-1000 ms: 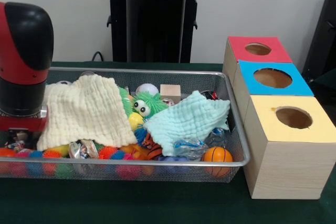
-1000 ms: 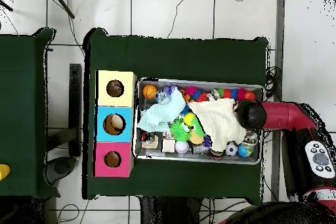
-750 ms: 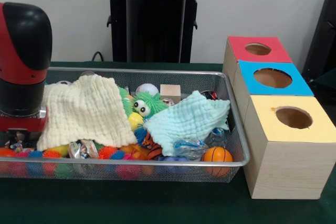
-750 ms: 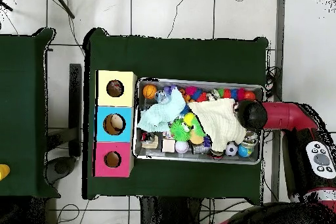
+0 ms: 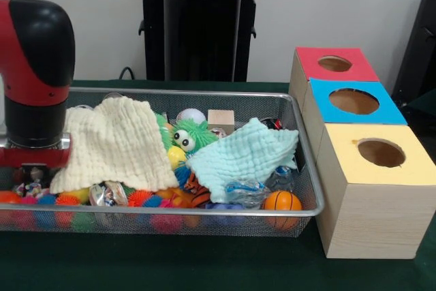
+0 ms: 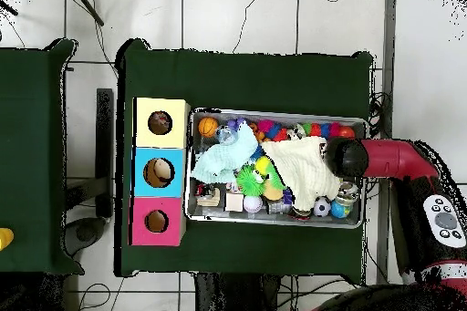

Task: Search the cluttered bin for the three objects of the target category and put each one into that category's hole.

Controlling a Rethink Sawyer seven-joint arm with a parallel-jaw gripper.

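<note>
Wall (image 5: pixel 340 5): plain, pale grey-white, evenly lit, behind the desk.
Desk (image 6: pixel 246 75): dark green covering, rectangular from overhead.
Second desk (image 6: pixel 32 152): same dark green covering, standing apart to one side across a strip of floor.
Floor (image 6: pixel 219 15): light tiles with dark grout lines; thin black cables (image 6: pixel 246 6) trail across it.
Dark chair back or panel (image 5: pixel 419 46): at the front view's right edge, only partly visible.
Small yellow item (image 6: pixel 5 237): at the second desk's edge, unidentifiable.

Three boxes (image 5: pixel 368 161) stand just beside the bin (image 5: pixel 204 219) of clutter.
</note>
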